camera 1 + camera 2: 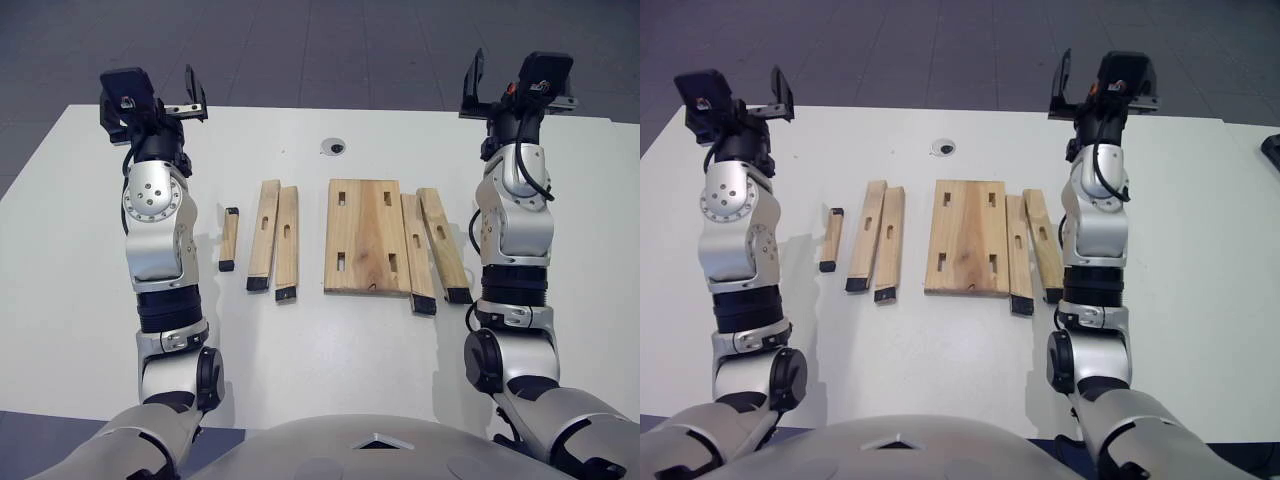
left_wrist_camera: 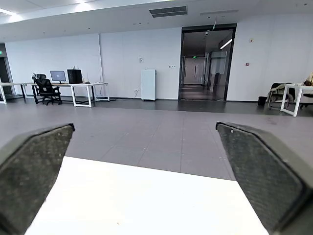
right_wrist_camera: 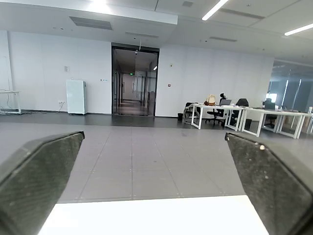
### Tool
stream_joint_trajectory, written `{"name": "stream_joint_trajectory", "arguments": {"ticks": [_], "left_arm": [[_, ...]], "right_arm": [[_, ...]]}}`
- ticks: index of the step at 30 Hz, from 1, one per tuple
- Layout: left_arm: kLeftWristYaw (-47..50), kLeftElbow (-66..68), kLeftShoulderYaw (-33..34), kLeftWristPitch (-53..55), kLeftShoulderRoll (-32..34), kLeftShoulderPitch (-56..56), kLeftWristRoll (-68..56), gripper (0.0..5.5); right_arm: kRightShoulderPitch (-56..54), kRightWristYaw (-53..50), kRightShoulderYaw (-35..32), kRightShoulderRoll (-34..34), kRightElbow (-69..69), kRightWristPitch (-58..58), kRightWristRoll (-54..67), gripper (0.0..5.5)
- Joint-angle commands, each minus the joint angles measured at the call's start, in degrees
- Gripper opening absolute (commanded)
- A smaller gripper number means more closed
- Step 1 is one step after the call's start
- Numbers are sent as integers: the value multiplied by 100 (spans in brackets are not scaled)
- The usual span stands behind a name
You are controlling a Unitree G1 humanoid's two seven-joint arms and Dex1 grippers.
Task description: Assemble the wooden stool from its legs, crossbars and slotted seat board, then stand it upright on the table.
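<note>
Outstretched forward, left gripper [image 1: 162, 102], right gripper [image 1: 506, 95] gaping, empty, apparently over table [image 1: 270, 130] edge

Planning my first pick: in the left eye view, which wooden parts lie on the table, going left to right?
short piece → first long slotted piece → second long slotted piece → seat board → third long slotted piece → fourth long slotted piece

Silver-cased left arm [image 1: 155, 240] and right arm [image 1: 515, 215] carry black joint bands, screw-dotted caps and looping black cables; left tool [image 2: 145, 126] and right tool [image 3: 154, 134] are black.
</note>
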Motion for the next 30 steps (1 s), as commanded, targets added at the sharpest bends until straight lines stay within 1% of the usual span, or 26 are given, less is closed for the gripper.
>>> {"name": "stream_joint_trajectory", "arguments": {"ticks": [1, 3, 8, 14, 16, 19, 23, 27, 30], "left_arm": [[75, 140, -84, -263, 105, -30, 220, 540], [90, 171, -96, -336, 97, -25, 249, 540], [-80, 87, -169, 390, 104, 36, 106, 540], [-31, -111, 147, 1126, -74, -82, -381, 540], [-16, -128, 112, 1283, -41, -72, -357, 540], [-14, -236, 78, 1525, -46, 15, -355, 540], [-75, -446, -19, 1727, -65, 107, -349, 540], [-142, -683, -131, 1906, -62, 200, -338, 540], [-138, -836, -124, 2011, -73, 264, -350, 540]], "right_arm": [[-30, -46, 51, -125, 121, 188, -168, 535], [-31, -52, 49, -122, 141, 242, -174, 535], [14, -88, -65, -191, 134, 419, -157, 535], [14, -14, -24, -233, 149, 717, -174, 535], [85, 121, -21, -446, 310, 1167, -233, 535], [418, 660, 124, -894, 625, 1777, -323, 535], [998, 1310, 69, -1186, 256, 2345, -81, 535], [1492, 1603, -347, -1419, -19, 3073, 210, 535], [1750, 1796, -631, -1461, -166, 3611, 515, 535]]}}
